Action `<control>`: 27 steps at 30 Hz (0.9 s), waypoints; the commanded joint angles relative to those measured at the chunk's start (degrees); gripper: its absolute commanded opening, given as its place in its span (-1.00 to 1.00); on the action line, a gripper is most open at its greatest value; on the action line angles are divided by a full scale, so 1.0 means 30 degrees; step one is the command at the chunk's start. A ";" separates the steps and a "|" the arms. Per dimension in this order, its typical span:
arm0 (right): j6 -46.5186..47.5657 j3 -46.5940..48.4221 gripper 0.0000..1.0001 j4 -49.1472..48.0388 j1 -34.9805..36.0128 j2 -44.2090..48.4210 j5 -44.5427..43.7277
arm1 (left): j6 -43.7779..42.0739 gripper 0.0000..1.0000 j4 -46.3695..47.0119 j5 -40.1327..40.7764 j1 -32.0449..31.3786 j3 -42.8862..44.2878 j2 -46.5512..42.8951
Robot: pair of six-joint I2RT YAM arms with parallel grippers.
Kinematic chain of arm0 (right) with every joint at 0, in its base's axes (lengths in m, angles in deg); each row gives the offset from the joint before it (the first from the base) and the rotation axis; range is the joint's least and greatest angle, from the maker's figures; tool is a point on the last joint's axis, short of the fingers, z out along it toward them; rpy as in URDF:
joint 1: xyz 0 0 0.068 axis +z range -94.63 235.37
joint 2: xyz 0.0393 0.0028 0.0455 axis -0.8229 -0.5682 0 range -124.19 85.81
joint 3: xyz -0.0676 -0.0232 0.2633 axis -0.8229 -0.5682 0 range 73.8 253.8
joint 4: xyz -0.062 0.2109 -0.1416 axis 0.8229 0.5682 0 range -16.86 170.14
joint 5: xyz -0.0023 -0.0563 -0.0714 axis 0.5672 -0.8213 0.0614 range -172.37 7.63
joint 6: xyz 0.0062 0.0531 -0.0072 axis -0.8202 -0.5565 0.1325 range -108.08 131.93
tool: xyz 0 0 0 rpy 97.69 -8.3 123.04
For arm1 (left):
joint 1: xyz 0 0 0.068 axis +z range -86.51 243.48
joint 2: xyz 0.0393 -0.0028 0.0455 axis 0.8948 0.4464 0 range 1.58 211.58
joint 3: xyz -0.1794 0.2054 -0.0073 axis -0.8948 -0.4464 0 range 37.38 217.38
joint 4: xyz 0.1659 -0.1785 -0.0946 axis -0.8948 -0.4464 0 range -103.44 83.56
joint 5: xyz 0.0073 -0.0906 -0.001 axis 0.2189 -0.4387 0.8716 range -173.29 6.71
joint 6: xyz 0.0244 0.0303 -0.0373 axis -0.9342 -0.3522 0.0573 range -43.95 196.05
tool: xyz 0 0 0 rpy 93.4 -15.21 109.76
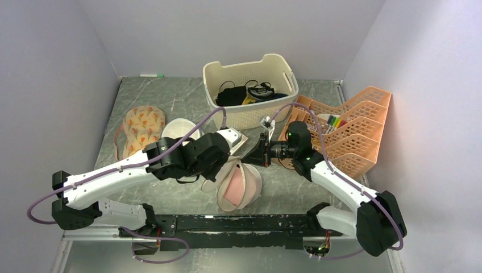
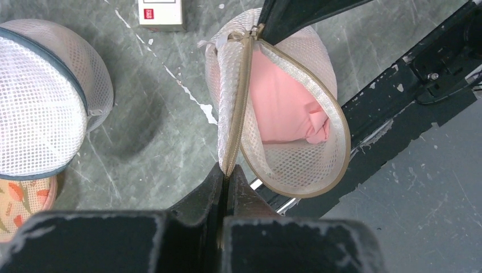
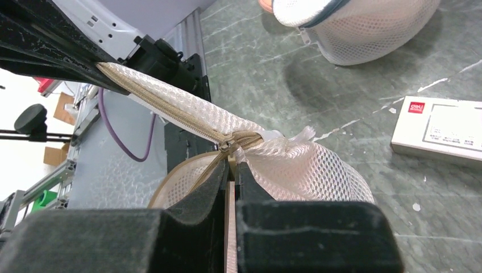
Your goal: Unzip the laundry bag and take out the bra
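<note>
Left claw [image 2: 227,181] and right claw [image 3: 232,169] each pinch tight on the zipper edge of the round white mesh laundry bag [image 2: 295,168], which gapes over a pink bra [image 2: 281,105].

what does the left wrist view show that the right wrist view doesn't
Only the left wrist view: the pink bra inside the gaping laundry bag. Only the right wrist view: a purple cable beyond the table edge. Both: the left claw and right claw shut on the bag's zipper edge, plus the plain mesh bag and white box.
</note>
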 commanded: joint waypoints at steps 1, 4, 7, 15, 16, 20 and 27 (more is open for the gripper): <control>-0.0083 -0.0025 -1.00 -0.0283 -0.0565 -0.0347 -0.1162 | -0.0304 -0.86 -0.1358 -0.0654 -0.0209 0.0487 -0.1062; -0.0059 0.0759 -0.82 0.1872 -0.0555 -0.0026 -0.3037 | 0.0673 -0.86 -0.1315 -0.0252 -0.0183 0.0637 -0.0824; 0.0011 0.1755 -0.45 0.4778 -0.0541 0.0853 -0.5420 | 0.2261 -0.86 -0.1753 0.0683 0.0004 0.1148 -0.0290; -0.0518 0.3347 0.44 1.0303 -0.0121 0.2967 -0.9498 | 0.4605 -0.86 -0.1422 -0.0346 0.3815 0.1148 0.0546; -0.0821 0.3215 0.47 1.0362 0.0025 0.3170 -0.9466 | 0.4651 -0.86 -0.1166 -0.0751 0.4450 0.0863 0.0460; -0.2476 0.2356 0.59 0.9977 0.2999 0.3960 -1.0640 | 0.4532 -0.86 -0.0364 -0.2086 0.6575 0.0115 -0.0125; -0.4456 0.3244 0.73 1.0735 0.9905 0.2371 -1.6653 | 0.4741 -0.86 -0.0182 -0.2550 0.7334 -0.0154 -0.0710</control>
